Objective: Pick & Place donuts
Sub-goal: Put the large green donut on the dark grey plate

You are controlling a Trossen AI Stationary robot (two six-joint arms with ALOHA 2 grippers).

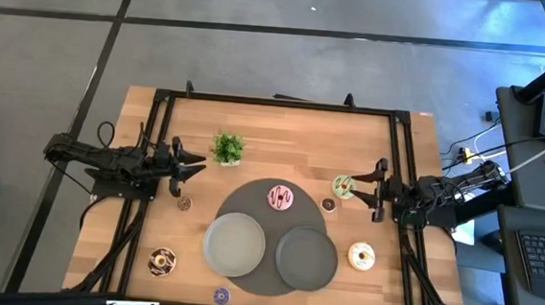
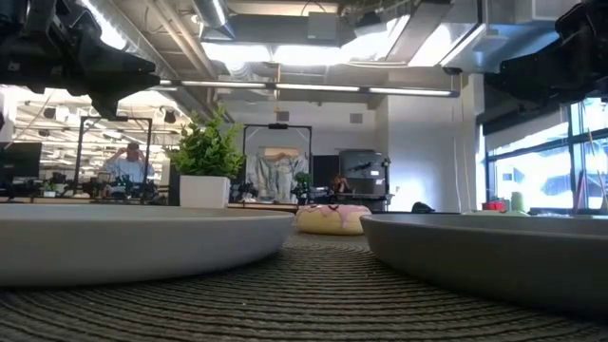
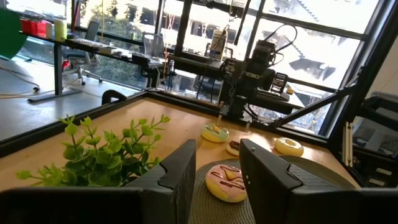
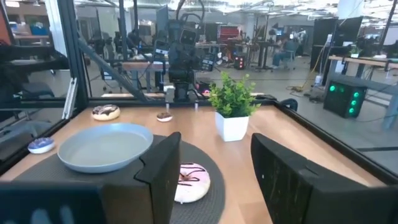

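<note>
You have barely begun: both plates (image 1: pixel 234 244) sit bare, the pink-striped donut (image 1: pixel 281 197) lies on the mat at 12 o'clock, others scattered. Left gripper (image 1: pixel 198 164) and right gripper (image 1: pixel 366 189) hang spread, empty.

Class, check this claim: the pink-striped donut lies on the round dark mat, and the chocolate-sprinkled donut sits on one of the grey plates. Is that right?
Not quite. The pink-striped donut does lie on the round dark mat, but the chocolate-sprinkled donut sits on the bare wooden table, left of the plates. The high view shows both grey plates holding nothing.
</note>
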